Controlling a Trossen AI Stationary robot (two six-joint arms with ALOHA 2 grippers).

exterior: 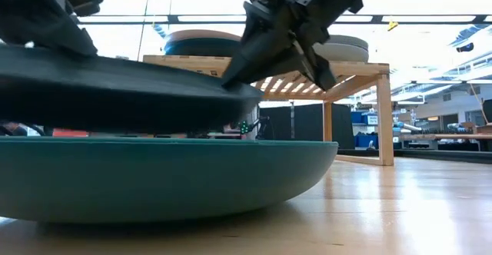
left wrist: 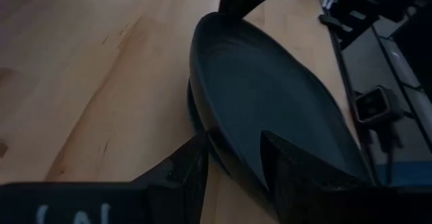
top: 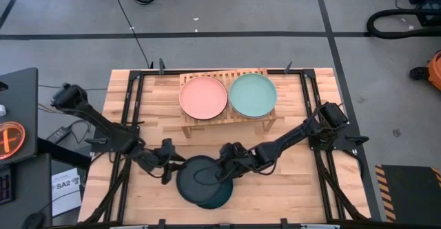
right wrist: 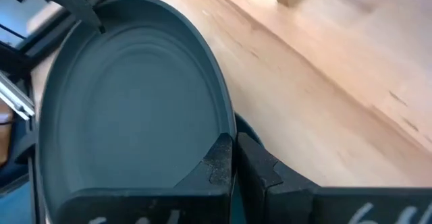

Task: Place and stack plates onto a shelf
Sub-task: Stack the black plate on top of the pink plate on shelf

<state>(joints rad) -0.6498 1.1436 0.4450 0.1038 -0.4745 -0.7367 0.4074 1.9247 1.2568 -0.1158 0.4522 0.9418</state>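
- The charcoal plate (top: pixel 200 176) is held over the dark teal plate (top: pixel 215 198) at the near edge of the tabletop (top: pixel 155 101), slightly raised above it in the low view.
- The right gripper (top: pixel 224 172) pinches the charcoal plate's rim, one finger inside the lip and one outside, as the right wrist view shows.
- The left gripper (top: pixel 170 168) is at the opposite rim, its fingers (left wrist: pixel 291 163) spread to either side of the edge and not clearly clamping it.
- The shelf (top: pixel 194 127) stands well apart toward the far side, carrying the salmon pink plate (top: pixel 203 96) and the mint green plate (top: pixel 252 94) side by side.
- To do this lift well, I judge: keep the pinch deep on the rim, raise the plate level so it clears the teal one, and carry it high enough to pass the shelf's front edge.
- The main risk is the plate tilting and slipping from a one-sided hold.
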